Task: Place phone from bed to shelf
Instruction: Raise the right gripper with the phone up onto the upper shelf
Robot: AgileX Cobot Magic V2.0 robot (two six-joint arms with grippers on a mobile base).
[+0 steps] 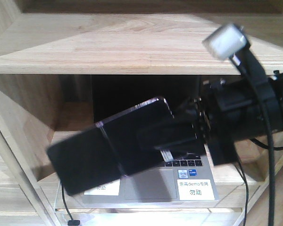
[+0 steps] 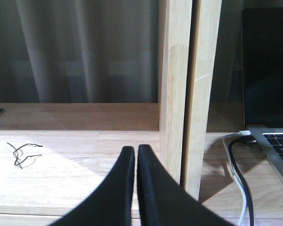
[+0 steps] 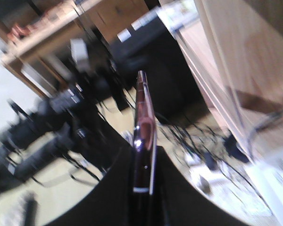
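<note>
Two hands: the right hand [image 1: 153,137] is clamped on the phone [image 1: 96,157]. The left hand [image 2: 135,150] holds nothing, its fingers nearly together with a thin slit between them.
Phone: black and glossy with a seam across its middle. It is held in the air before the shelf [image 1: 108,42], tilted, free end lower at the picture's left.
Right wrist view: the phone [image 3: 145,127] shows edge-on, its pinkish metal rim upright between two dark fingers [image 3: 174,197]. The rest is blurred.
Shelf: a thick pale wood board sits above the phone. A lower board carries an open silver laptop [image 1: 155,188], partly covered by the phone in the front view.
Left hand place: low over a pale board [image 2: 75,160], just left of an upright post [image 2: 174,94].
Beside the post: the laptop [image 2: 266,66] with a cable [image 2: 239,179] plugged into its side.
</note>
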